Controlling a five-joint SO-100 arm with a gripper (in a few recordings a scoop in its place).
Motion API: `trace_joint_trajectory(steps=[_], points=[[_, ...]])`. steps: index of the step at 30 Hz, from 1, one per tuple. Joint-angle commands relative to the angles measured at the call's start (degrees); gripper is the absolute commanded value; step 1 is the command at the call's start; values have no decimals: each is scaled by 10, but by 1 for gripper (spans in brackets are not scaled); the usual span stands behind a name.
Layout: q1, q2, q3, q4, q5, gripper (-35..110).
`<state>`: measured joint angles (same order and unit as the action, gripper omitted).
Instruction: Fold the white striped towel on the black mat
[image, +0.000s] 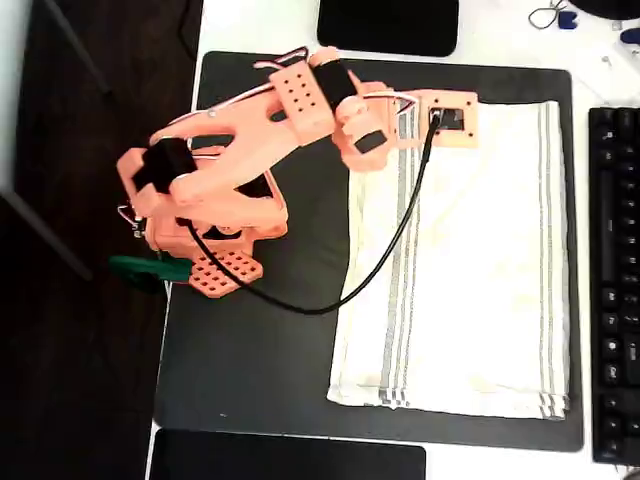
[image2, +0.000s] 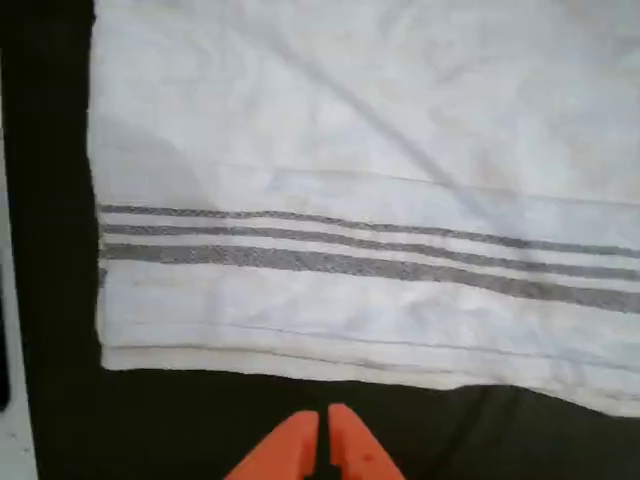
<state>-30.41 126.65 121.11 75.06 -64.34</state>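
**Cream towel spread flat on mat**

Cream cloth, the towel (image: 470, 270), is laid on the right part of the mat (image: 250, 350). The orange gripper (image2: 325, 445) is held over bare mat beside the towel's edge, jaws pressed together. A black cable (image: 390, 250) is draped across the towel. A keyboard (image: 612, 280) is seen at right.

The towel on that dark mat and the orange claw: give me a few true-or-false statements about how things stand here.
1. The white striped towel lies spread flat on the black mat. True.
2. The gripper has the towel's edge pinched. False: in the wrist view its fingertips sit together over bare mat, short of the edge.
3. The towel's stripes are red. False: they are grey.
4. A keyboard lies at the right edge of the overhead view. True.
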Motion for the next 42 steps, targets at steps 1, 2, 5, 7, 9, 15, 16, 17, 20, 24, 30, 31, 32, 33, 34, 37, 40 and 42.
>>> trace_joint_trajectory(steps=[1, 2, 5, 7, 9, 15, 16, 17, 20, 24, 30, 31, 32, 33, 34, 37, 40, 42], points=[[-26, -17, -25, -22, 11, 1], [-33, -22, -22, -31, 14, 1], [-53, -46, -16, -59, 22, 1], [-65, -66, -15, -79, 31, 1], [-76, -87, -16, -102, 38, 1], [-106, -169, -49, -145, 58, 2], [-110, -183, -58, -149, 62, 2], [-112, -197, -67, -152, 62, 2], [-117, -240, -100, -159, 67, 4], [-117, -301, -151, -159, 74, 9], [-113, -385, -218, -155, 79, 14], [-112, -397, -228, -155, 79, 16], [-112, -409, -236, -155, 80, 17], [-112, -419, -243, -155, 80, 17], [-112, -431, -251, -155, 80, 17], [-113, -464, -269, -159, 80, 17], [-114, -494, -283, -171, 81, 18], [-114, -511, -295, -173, 82, 17]])
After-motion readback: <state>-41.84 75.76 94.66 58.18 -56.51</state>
